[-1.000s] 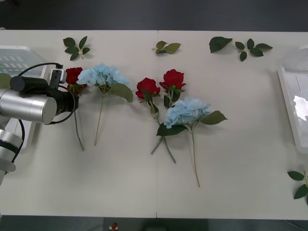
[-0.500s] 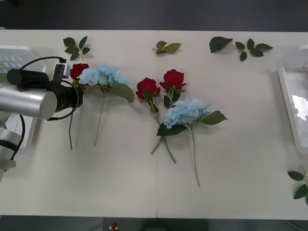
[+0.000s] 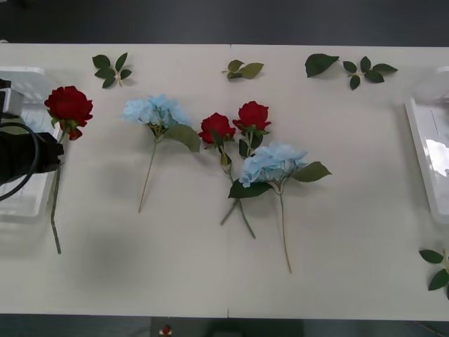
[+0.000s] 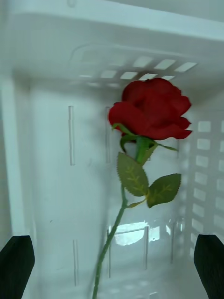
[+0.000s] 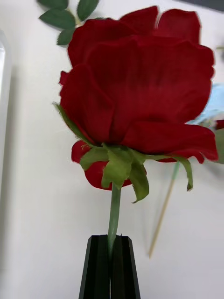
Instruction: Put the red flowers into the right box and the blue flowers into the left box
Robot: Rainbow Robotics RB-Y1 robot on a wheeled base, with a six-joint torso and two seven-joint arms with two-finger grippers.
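Whole cream tabletop (image 3: 210,281) seen from above in front view, deep-red rose on thin green stem (image 5: 140,88) seen close from left wrist, also visible in front view (image 3: 69,105), translucent white tray interior (image 4: 51,154) faced closely by right wrist camera

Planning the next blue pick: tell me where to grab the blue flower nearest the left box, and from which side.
Grip the blue flower's bare lower stem, from above, fingers across it: the stem lies flat and clear of its leaf. The left hand is shut on a red rose.

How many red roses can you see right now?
4: one deep-red artificial rose held in the left tool, two mid-table, one in the right translucent white tray.
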